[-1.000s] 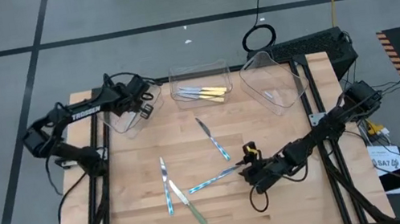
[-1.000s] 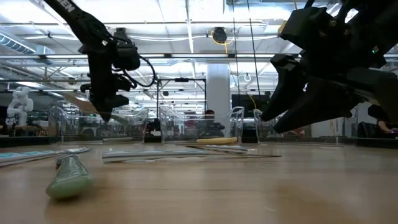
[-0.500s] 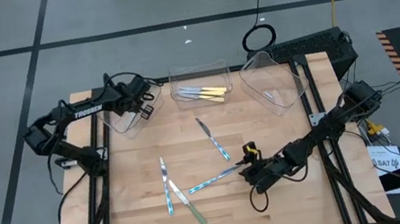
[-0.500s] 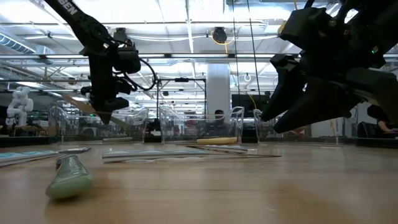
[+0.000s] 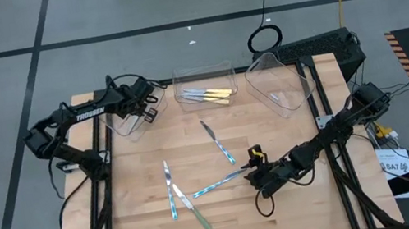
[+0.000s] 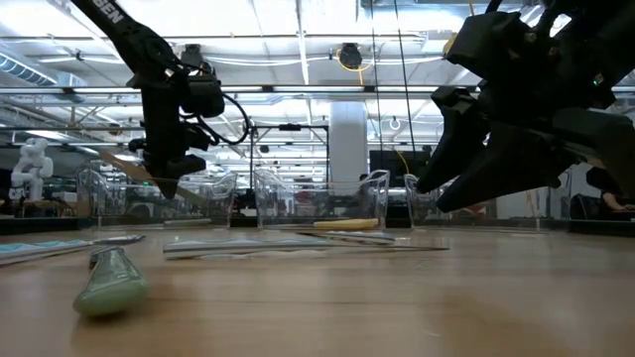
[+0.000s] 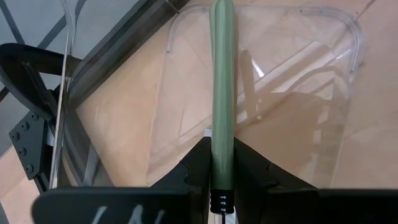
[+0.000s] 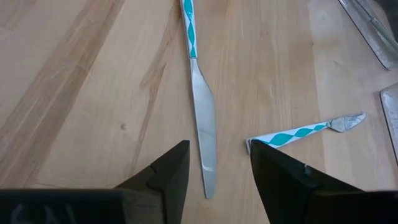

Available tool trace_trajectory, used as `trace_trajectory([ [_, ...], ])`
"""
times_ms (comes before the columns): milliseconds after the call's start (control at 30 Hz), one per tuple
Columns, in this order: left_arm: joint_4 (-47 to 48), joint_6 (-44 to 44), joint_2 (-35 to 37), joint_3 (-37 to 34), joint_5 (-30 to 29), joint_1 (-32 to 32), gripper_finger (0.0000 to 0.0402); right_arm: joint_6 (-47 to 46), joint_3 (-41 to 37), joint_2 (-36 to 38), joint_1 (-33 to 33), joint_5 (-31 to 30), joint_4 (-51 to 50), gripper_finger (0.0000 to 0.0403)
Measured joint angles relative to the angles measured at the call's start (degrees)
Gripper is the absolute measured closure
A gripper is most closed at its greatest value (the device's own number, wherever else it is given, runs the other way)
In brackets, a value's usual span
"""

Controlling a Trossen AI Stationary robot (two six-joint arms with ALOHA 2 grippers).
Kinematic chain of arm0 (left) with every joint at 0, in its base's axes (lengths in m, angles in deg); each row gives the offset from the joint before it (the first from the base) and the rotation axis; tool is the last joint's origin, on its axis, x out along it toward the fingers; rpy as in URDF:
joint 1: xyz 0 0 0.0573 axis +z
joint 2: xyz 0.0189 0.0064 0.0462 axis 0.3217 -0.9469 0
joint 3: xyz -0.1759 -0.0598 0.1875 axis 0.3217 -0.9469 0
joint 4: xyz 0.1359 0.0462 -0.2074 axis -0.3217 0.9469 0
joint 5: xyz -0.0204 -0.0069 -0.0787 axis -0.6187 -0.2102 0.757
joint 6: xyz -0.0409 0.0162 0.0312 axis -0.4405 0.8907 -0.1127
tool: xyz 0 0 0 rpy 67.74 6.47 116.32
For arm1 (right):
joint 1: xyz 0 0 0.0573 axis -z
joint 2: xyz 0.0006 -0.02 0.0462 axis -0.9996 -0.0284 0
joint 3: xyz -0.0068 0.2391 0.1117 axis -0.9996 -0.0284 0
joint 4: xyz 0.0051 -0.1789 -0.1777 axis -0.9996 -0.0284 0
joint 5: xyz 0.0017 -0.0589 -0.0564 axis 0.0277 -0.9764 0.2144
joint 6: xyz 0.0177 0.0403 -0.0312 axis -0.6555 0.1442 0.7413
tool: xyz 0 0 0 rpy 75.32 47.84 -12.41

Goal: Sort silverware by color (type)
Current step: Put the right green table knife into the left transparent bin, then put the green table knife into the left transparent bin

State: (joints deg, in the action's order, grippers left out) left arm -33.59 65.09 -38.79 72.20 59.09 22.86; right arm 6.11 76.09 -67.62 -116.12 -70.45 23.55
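Nothing has shifted since earlier. Left gripper [image 7: 222, 180] clenched on green-handled utensil [image 7: 222, 87] over the far-left tray [image 7: 348, 37]; right gripper [image 8: 214, 171] spread (blue-handled knife [image 8: 200, 118] just ahead), just right of desk's middle.

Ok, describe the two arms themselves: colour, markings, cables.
Both arms are dark, jointed and slim. The left arm carries white TROSSEN lettering and looped black cables near its pincer. The right arm has a yellow part beside its pincer, whose fingers are black and wedge-shaped.
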Motion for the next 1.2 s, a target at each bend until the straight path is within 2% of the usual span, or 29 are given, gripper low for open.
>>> trace_trajectory([
  [567, 0.4, -1.5, 0.0, 0.0, 0.1, 0.0, 0.0352, 0.0, 0.0, 0.0, 0.0, 0.1, 0.0, 0.0241],
  [867, 0.3, -2.6, 0.0, 0.0, 0.1, 0.0, 0.0287, 0.0, 0.0, 0.0, 0.0, 0.1, 0.0, 0.0241],
  [1200, -3.2, -4.2, 0.0, 0.0, 0.1, -1.1, 0.0282, 0.0, 0.0, 0.0, 0.0, 0.1, 0.0, 0.0241],
])
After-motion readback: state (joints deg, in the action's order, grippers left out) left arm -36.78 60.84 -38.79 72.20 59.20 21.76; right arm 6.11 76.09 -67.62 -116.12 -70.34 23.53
